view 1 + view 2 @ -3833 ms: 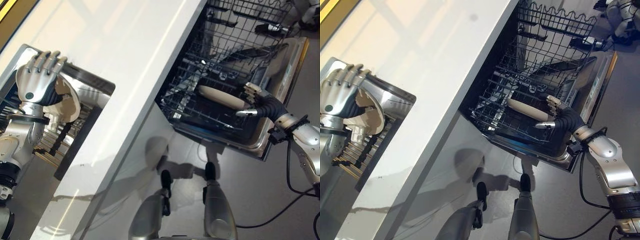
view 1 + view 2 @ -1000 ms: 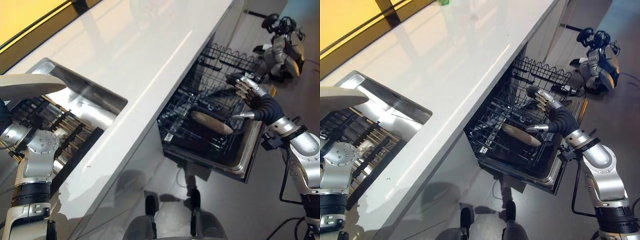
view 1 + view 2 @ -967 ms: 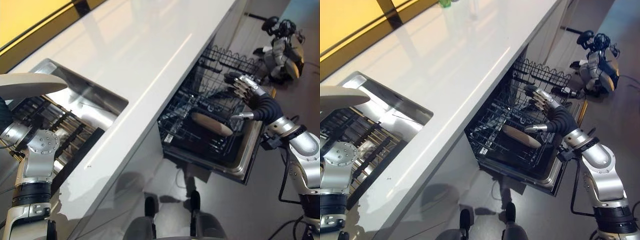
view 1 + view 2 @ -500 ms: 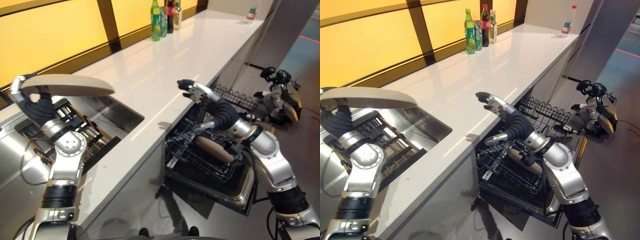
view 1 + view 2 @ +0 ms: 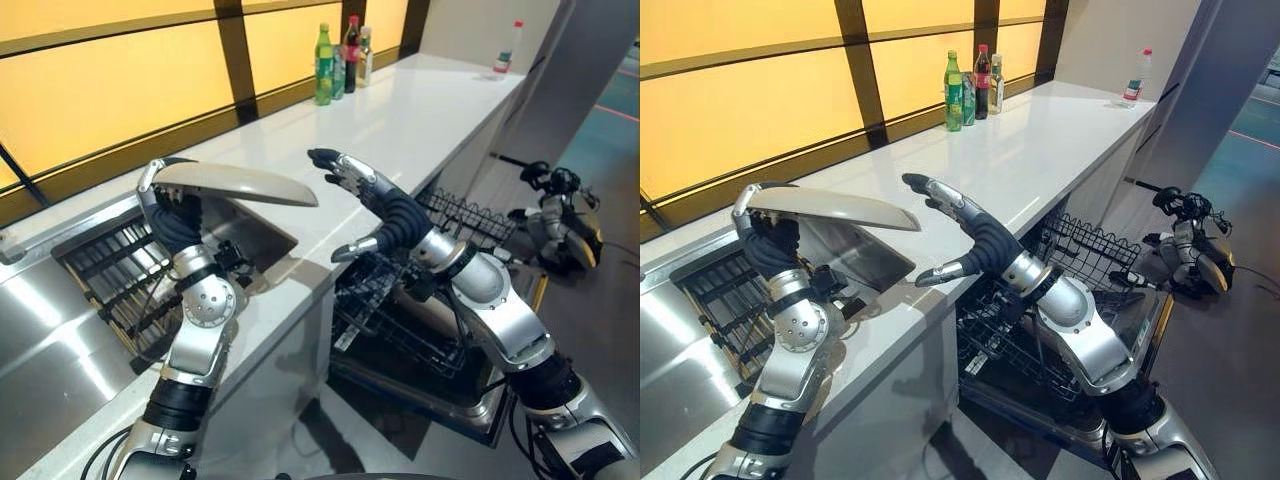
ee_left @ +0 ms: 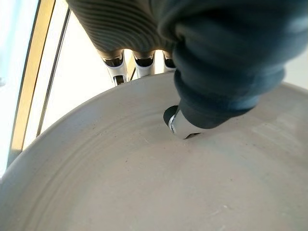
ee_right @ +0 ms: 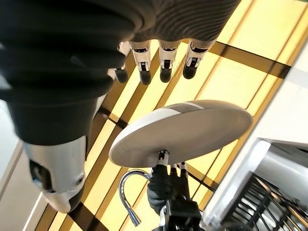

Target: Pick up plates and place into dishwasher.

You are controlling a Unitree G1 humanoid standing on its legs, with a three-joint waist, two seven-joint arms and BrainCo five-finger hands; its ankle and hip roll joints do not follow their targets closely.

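While our left hand (image 5: pixel 170 215) grips the round, shallow beige ceramic plate (image 5: pixel 235 184) by its near rim, thumb pressed on its face and fingers curled behind the edge, the plate is held nearly flat in the air above the steel sink (image 5: pixel 60 330) and the edge of the long white worktop (image 5: pixel 400 110). Our right hand (image 5: pixel 375 205) hovers just beside the plate's free edge, fingers straight and spread, holding nothing, so we judge a handover is at hand. What worries us is the one-sided grip: the plate juts far out from a pinch at one rim, and a nudge from the reaching fingers could lever it loose onto the worktop or into the sink. Releasing before the right hand has closed would drop it too. Beyond that, the open dishwasher's black wire rack (image 5: pixel 400 310) sits low and to the right, and a hasty swing could clip the worktop's edge.
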